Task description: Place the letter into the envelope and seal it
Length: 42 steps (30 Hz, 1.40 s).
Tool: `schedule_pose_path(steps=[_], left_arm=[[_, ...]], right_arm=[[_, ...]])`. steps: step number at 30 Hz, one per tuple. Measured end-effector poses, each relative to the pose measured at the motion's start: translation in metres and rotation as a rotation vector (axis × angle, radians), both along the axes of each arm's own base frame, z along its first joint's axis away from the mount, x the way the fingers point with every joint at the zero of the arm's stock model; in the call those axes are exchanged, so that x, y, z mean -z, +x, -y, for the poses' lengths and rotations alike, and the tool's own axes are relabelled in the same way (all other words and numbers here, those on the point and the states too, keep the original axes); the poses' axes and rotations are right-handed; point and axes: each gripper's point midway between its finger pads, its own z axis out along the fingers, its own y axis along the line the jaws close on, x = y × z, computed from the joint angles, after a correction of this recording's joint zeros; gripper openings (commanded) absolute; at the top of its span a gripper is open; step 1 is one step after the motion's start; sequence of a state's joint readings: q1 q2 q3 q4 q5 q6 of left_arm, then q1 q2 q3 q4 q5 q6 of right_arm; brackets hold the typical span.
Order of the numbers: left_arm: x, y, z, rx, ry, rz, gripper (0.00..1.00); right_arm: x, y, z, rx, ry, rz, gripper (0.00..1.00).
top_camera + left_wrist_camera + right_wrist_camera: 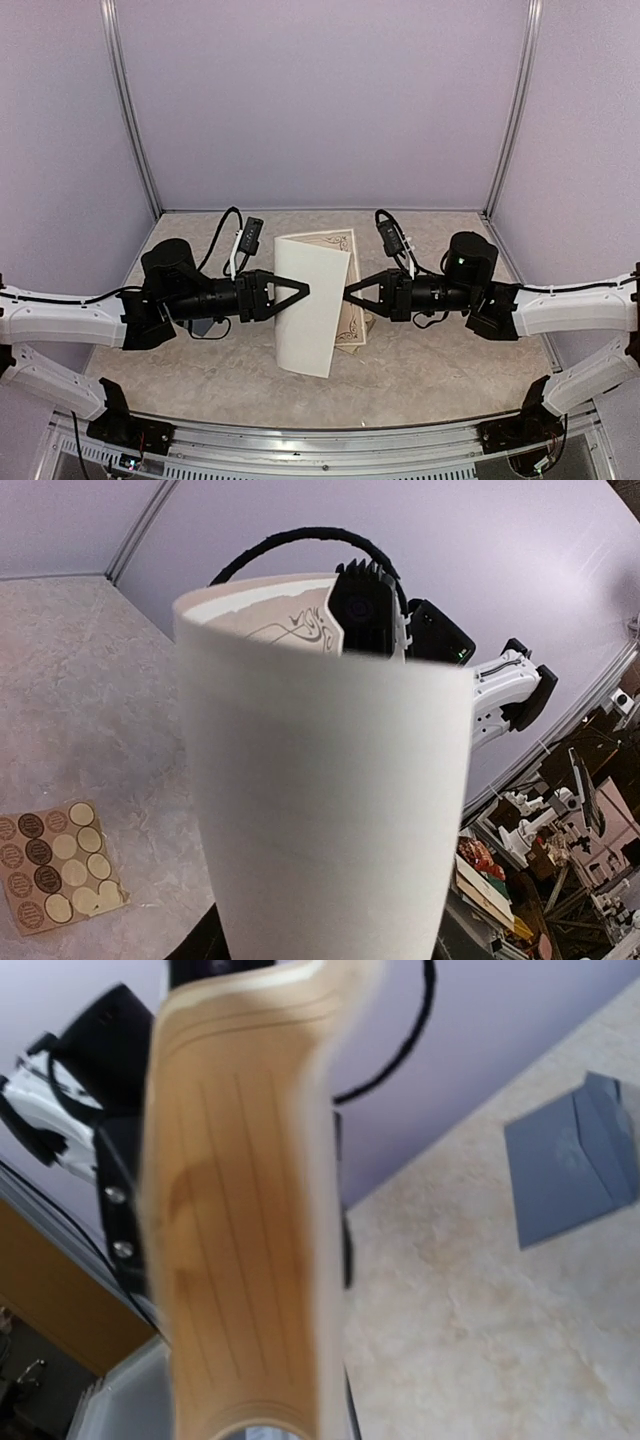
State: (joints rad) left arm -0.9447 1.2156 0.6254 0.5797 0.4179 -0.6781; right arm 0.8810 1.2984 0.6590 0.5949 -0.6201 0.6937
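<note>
- Letter [312, 305] at mid-counter, bent into a loose standing curl. Its plain white back faces the left arm, and its bordered face shows along the top and lower right edges.
- Right fingers [365, 281] are closed tight on the letter's right edge. The lined beige face rises just in front of the right wrist camera.
- Left fingers [290, 283] have their tips near the middle of the letter, against the white back. They stand apart and do not pinch it, and the sheet fills the left wrist view.
- Envelope [575, 1170] lies flat on the counter [440, 370], well apart from the letter, with bare surface along its near edges.
- Sticker sheet [55, 865] lies flat on the counter, off to one side of the curl and not touching it.
- Open counter runs in front of the letter to the near rail and behind it to the back wall. The two arms close in the left and right sides.
</note>
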Motion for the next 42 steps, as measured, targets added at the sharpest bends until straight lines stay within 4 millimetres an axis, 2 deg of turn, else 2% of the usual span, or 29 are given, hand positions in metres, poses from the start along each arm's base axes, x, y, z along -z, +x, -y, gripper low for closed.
schedule_pose_path(steps=[5, 11, 21, 29, 42], left_arm=[[-0.008, 0.001, 0.0, -0.015, -0.027, 0.015, 0.53], [-0.015, 0.0, 0.001, -0.02, -0.058, 0.022, 0.54], [-0.03, 0.005, -0.001, -0.06, -0.127, 0.032, 0.48], [-0.022, 0.007, 0.002, -0.061, -0.112, 0.02, 0.48], [-0.017, 0.008, 0.004, -0.06, -0.101, 0.008, 0.42]], right_arm=[[-0.008, -0.003, -0.003, 0.007, 0.042, 0.002, 0.0], [-0.006, -0.002, -0.008, 0.007, 0.058, -0.009, 0.0], [-0.008, -0.008, -0.016, -0.014, 0.086, -0.017, 0.0], [-0.008, -0.009, -0.017, -0.023, 0.09, -0.017, 0.0], [-0.002, -0.012, -0.021, -0.038, 0.078, -0.026, 0.0]])
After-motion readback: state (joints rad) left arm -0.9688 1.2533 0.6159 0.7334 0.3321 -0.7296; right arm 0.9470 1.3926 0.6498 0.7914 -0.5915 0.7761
